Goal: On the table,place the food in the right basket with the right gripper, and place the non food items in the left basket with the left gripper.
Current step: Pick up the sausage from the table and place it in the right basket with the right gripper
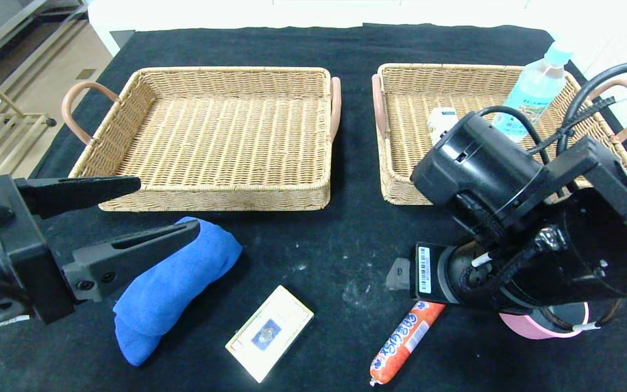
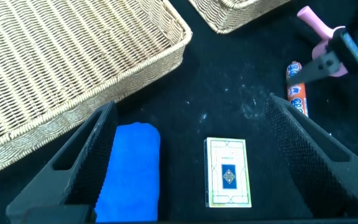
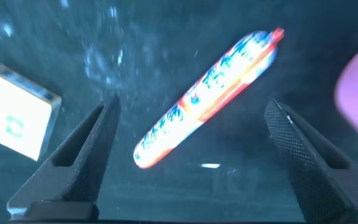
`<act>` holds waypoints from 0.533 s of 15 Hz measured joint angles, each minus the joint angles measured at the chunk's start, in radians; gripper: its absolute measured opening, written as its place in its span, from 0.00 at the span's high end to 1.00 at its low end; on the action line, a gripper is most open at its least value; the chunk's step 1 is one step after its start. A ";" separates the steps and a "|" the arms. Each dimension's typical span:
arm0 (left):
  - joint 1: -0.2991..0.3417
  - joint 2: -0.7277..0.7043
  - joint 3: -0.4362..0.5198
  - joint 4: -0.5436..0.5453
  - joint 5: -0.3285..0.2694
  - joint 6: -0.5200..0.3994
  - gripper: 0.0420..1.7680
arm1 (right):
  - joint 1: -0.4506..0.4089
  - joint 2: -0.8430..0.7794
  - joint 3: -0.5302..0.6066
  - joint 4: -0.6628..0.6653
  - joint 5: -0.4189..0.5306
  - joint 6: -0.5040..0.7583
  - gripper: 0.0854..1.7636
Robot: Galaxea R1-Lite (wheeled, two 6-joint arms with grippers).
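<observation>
Black table [image 1: 319, 261]: right end effector [image 3: 191, 155], fingers apart, above sausage [image 3: 207, 99]

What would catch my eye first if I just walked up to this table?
Probably the bright blue folded cloth lying in front of the empty left wicker basket, with the open left gripper over it. Next, the orange wrapped sausage lying between the open right gripper's fingers.

— Room round the sausage [image 3: 207, 96]?
— Yes, bare cloth both sides betw. the right gripper's [image 3: 191, 155] spread fingers. Pink pan near one end, card box [image 1: 269, 333] well apart.
— Baskets?
— Left basket [image 1: 213, 198] open; right basket [image 1: 395, 185] has bottle [image 1: 534, 90] at back, arm over front.
</observation>
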 joint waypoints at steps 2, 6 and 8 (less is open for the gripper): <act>0.000 0.000 0.000 0.000 0.000 0.000 0.03 | 0.002 0.014 0.013 0.000 0.004 0.005 0.04; -0.010 -0.001 0.000 -0.001 0.001 -0.001 0.03 | 0.004 0.049 0.024 0.000 0.006 0.029 0.03; -0.012 -0.001 0.001 -0.002 0.001 -0.001 0.03 | 0.003 0.066 0.025 0.000 0.006 0.034 0.03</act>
